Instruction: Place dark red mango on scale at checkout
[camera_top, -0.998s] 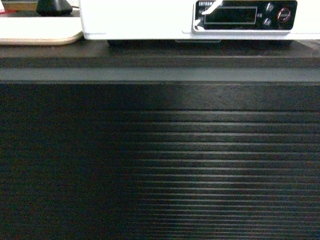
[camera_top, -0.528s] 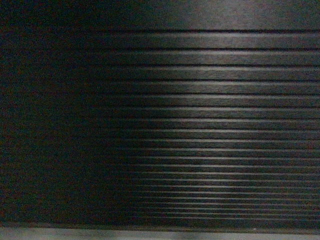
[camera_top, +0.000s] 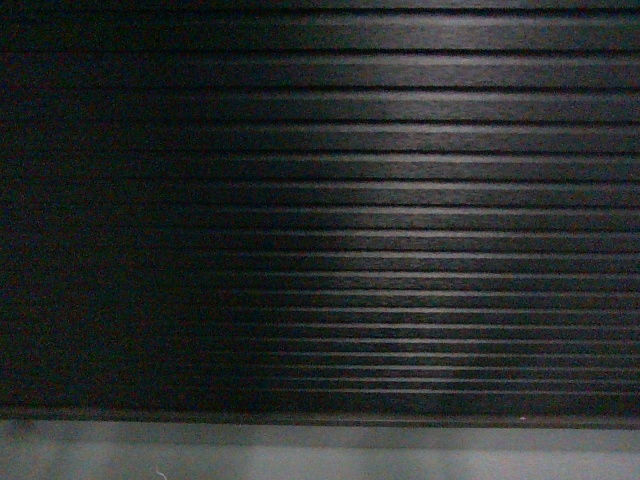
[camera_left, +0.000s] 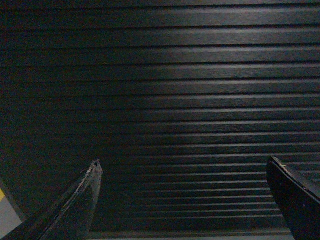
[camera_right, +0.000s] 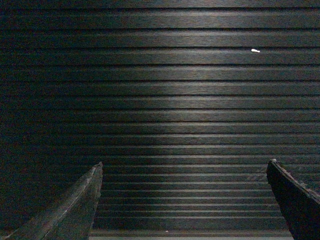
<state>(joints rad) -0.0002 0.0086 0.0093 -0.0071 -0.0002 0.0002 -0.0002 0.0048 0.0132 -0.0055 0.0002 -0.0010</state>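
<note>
While head view shows only the checkout (camera_top: 400, 200) ribbed front and grey floor (camera_top: 300, 455), my wrist views add my left gripper (camera_left: 182, 170) and right gripper (camera_right: 182, 170), both spread wide, holding nothing. Mango, scale unseen.

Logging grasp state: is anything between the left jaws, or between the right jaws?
Nothing. Both wrist views show the left gripper and right gripper open, only the ribbed panel behind. No mango in view.

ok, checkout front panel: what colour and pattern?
Black, with horizontal ribs across the checkout front panel; clearest in the head view.
</note>
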